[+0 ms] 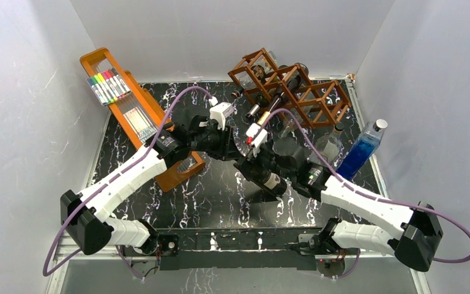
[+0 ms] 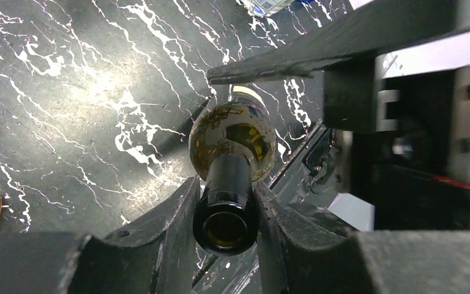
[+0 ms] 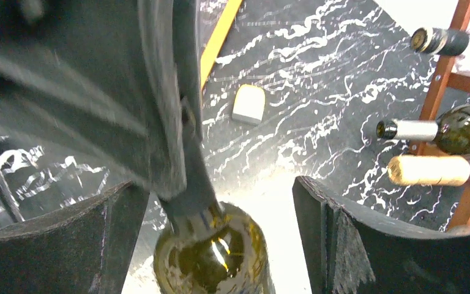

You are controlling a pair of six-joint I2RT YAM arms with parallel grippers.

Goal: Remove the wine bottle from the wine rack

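— Where is the wine bottle (image 1: 270,178)?
— Centre of the overhead view, apart from the wine rack (image 1: 294,92) at upper right.
— And the grippers?
— The left gripper (image 2: 226,203) pinches the bottle's neck. The right gripper (image 3: 220,211) is spread wide around its shoulder.

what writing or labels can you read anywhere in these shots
No text can be read in any view.
Wine bottle: a white label band shows in the top view, too small to read.
Markers: print too small to read.
Blue bottle: no legible label.
Bottles in the wine rack: capsules show no writing.
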